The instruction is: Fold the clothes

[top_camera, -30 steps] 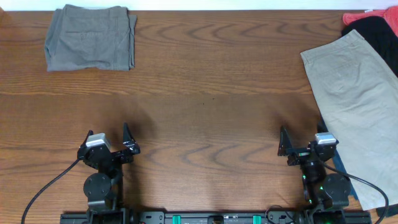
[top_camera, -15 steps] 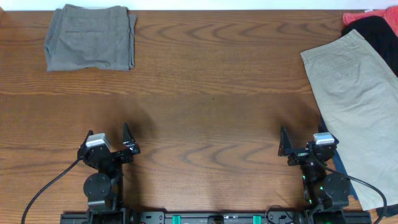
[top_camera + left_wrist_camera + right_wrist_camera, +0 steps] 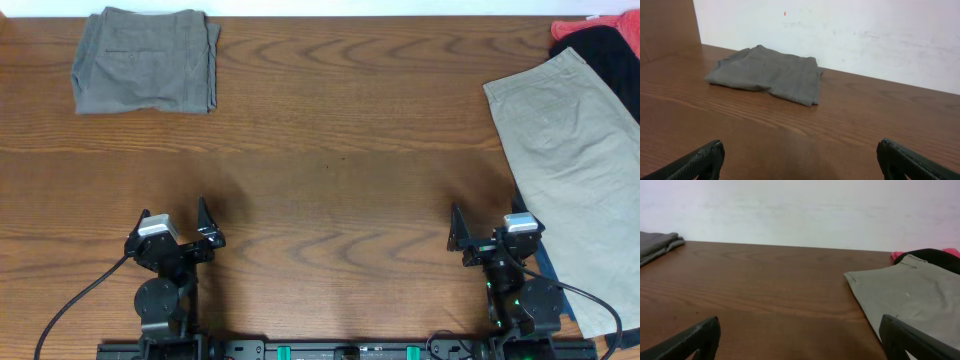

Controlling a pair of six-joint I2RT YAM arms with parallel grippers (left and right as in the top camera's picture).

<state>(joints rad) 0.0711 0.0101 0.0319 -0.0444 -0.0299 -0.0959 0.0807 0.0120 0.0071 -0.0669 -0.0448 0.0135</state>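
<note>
Folded mid-grey shorts (image 3: 146, 60) lie at the far left corner of the table; they also show in the left wrist view (image 3: 768, 74) and at the left edge of the right wrist view (image 3: 657, 244). Khaki-beige shorts (image 3: 580, 170) lie spread flat along the right side, also in the right wrist view (image 3: 910, 297). A black piece (image 3: 610, 55) and a red piece (image 3: 580, 27) lie at the far right corner. My left gripper (image 3: 178, 232) is open and empty near the front edge. My right gripper (image 3: 485, 235) is open and empty, just left of the khaki shorts.
The wooden table (image 3: 340, 150) spans the view, with a white wall behind its far edge (image 3: 865, 35). Black cables run from both grippers at the front edge. A bit of blue shows under the khaki shorts by the right arm (image 3: 545, 268).
</note>
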